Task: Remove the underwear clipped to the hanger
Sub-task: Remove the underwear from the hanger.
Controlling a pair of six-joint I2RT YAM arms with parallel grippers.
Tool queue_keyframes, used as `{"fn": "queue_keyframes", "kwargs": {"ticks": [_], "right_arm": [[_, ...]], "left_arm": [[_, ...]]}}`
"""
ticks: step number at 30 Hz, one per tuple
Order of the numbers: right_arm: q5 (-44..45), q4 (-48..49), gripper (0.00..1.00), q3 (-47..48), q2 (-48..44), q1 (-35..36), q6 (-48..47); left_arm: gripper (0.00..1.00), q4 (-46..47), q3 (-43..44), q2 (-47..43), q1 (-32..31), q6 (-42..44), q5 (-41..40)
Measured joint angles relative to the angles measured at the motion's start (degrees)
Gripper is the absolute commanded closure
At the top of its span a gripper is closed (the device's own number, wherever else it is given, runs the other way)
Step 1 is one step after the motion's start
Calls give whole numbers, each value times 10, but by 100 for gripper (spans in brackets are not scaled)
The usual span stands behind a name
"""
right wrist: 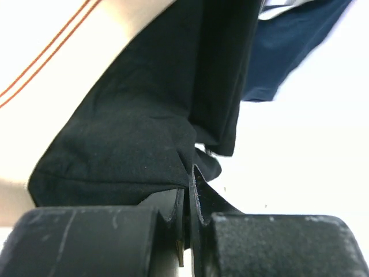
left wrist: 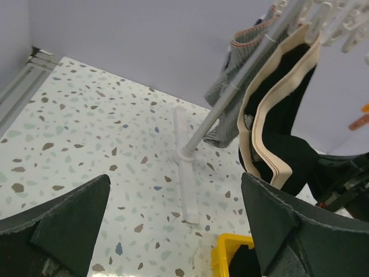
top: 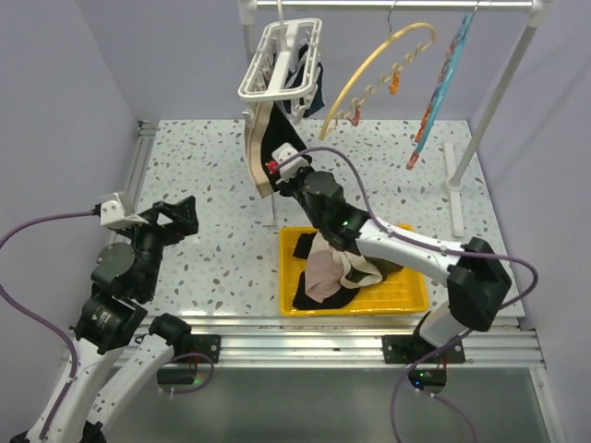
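Speckled terrazzo tabletop point(top: 212, 185) between pale lilac walls, with a white tube rail point(top: 416, 5) across the back. Top view: a white rectangular peg hanger point(top: 277, 55) hangs from the rail, a black cloth garment with a cream band point(top: 261, 152) dangles from its pegs, and the right gripper point(top: 275, 167) meets the garment's lower edge. A shallow yellow plastic tray point(top: 406, 295) by the right arm holds a pale pink-beige garment point(top: 323, 272) and more black cloth. The left gripper point(top: 177, 218) hovers well apart to the left. Only the right wrist view shows the grip: both fingers point(right wrist: 86, 236) are pressed together on a fold of the black cloth, with a navy blue garment point(right wrist: 294, 40) hanging behind. Only the left wrist view shows the left gripper spread wide and empty, and a grey striped garment point(left wrist: 230, 86) hanging beside the black one.
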Motion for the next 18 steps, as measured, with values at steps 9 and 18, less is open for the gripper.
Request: {"fn": "queue_keyframes", "kwargs": {"ticks": [9,18], "right_arm": [[-266,-229,100,-70,-156,-113,72],[-458,-351,100,-81,-275,-239,122]], "left_arm": [[0,94,-5,45,0,17,136],[1,229,0,175,0,-7,239]]}}
